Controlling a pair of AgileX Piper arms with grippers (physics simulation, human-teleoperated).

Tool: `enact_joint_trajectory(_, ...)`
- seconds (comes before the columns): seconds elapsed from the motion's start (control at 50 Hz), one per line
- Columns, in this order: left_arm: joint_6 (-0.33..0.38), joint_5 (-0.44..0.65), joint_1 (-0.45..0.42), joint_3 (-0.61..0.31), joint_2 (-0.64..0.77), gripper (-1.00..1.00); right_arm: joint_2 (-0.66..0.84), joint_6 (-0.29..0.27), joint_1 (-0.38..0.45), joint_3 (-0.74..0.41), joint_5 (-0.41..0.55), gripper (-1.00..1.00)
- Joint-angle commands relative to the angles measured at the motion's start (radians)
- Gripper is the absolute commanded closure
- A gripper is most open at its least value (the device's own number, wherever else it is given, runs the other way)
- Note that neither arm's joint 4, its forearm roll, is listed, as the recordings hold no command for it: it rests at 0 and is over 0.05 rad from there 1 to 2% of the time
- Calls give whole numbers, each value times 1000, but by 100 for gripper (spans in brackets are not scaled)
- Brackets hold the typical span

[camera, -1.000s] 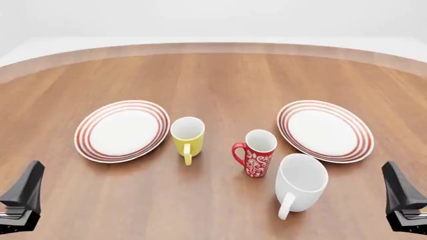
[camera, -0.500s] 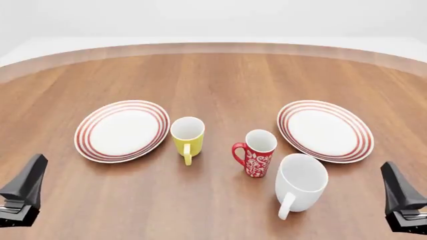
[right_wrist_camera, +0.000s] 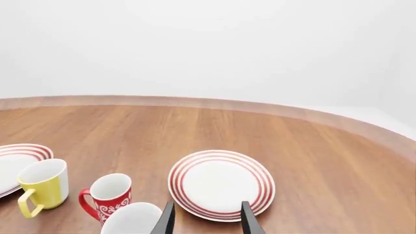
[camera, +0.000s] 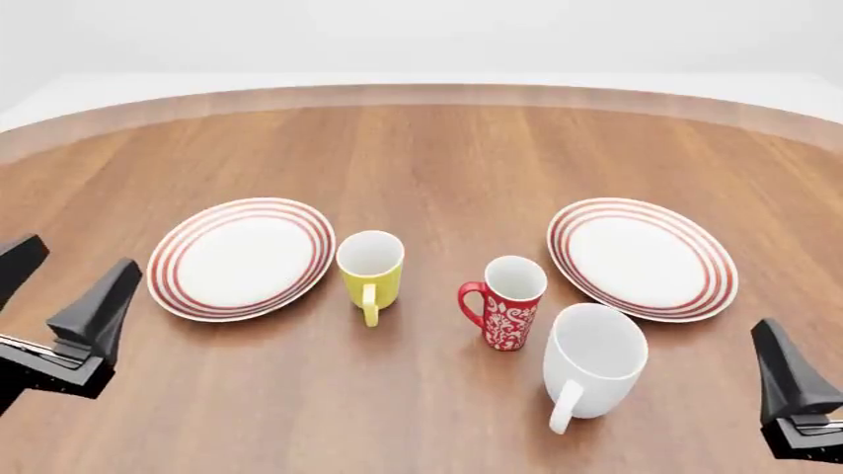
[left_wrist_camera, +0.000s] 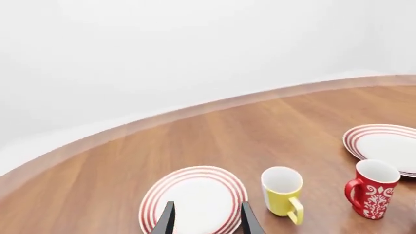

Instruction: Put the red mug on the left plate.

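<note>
Left fingers point(camera: 59, 286) rose (spread), well apart from red mug point(camera: 506, 302).

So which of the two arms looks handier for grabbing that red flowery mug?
Probably the left. The left gripper has its fingers open toward the left plate, while the big white mug stands between the right gripper and the red mug.

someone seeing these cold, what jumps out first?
Probably the two matching red-ringed plates, the left plate and the right plate, flanking three upright mugs on the wooden table. The red mug with its white floral pattern stands mid-table, between the yellow mug and the bigger white mug, which sits nearest the camera. Both plates are bare.
</note>
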Motion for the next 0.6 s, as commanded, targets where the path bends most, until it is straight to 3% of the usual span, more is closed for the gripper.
enact_joint_trajectory(0.02, 55, -122, -70, -33, 161, -100, -1, -3, 2, -8, 9, -100)
enact_joint_trajectory(0.16, 63, -152, -99, -46, 216, -100, -1, -3, 0, 2, 0, -100)
enact_joint_trajectory(0.2, 85, -195, -127, -59, 276, -100, -1, -5, 2, 3, -1, -100)
enact_joint_trajectory(0.22, 103, -263, -218, -110, 428, -100, -1, -11, 6, 4, -2, -100)
enact_joint_trajectory(0.6, 115, -281, -278, -169, 527, -100, -1, -11, 7, -6, 11, -100)
